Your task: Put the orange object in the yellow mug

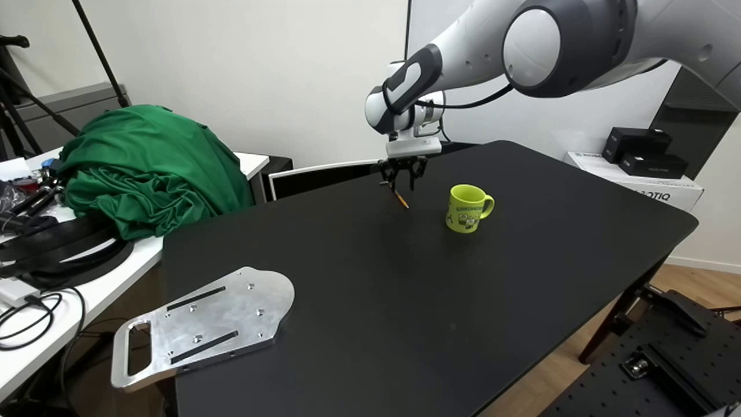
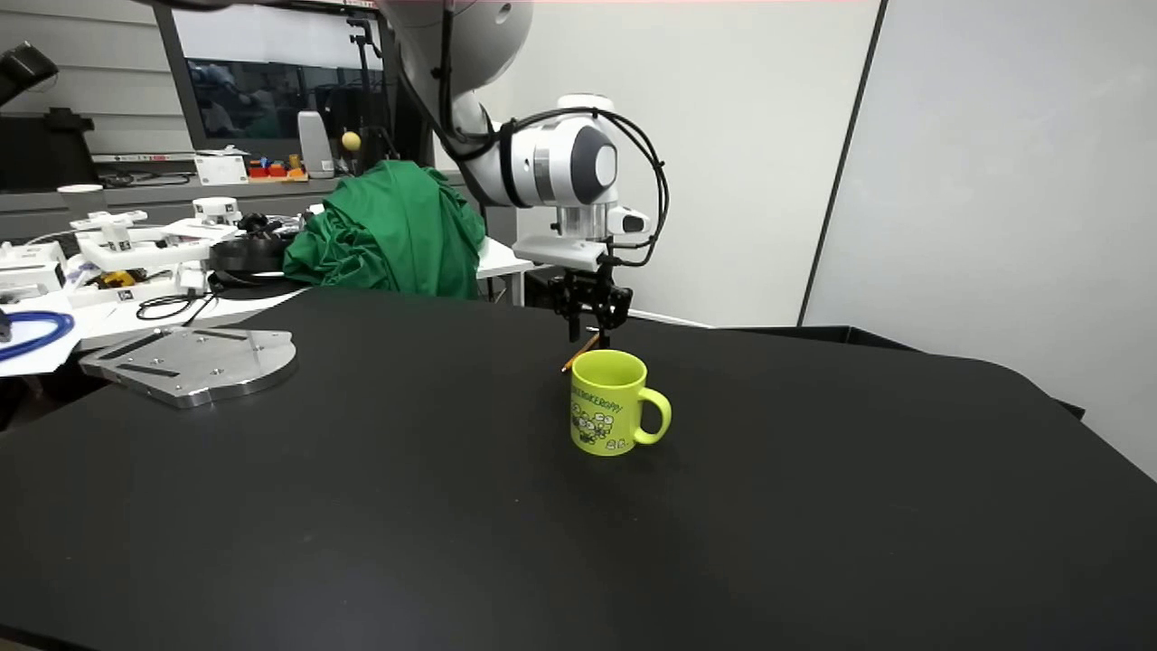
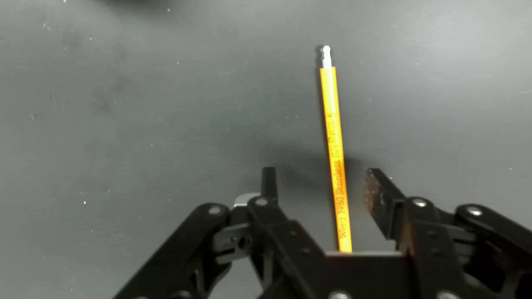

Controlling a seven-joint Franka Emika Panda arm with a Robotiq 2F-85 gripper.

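Most of the foreground in both exterior views is filled by the black table (image 1: pixel 359 313). Over its far part the white and grey robot arm (image 1: pixel 472 49) is stretched, its wrist being bent down toward the surface. Beside the table a white worktop (image 1: pixel 105 285) is seen, and on it a green cloth (image 1: pixel 145 162) is heaped. Near the corner of the table on that side a silver metal plate (image 1: pixel 231 308) is placed; it is pierced by slots and holes, and its handle end is projected past the table's edge. At the end of the arm the black jaws are pointed downward and spread apart, a gap being left between them. The table is not touched by them. Near them the yellow-green mug (image 2: pixel 607 411) is set upright, its handle turned to the right in both exterior views, its wall printed with lettering and small figures. The orange stick (image 3: pixel 337 155) is laid on the table, outside the mug and near it. In the wrist view it is seen lengthwise between the jaws, ungripped, with bare table shown on either side; its lower end is hidden.
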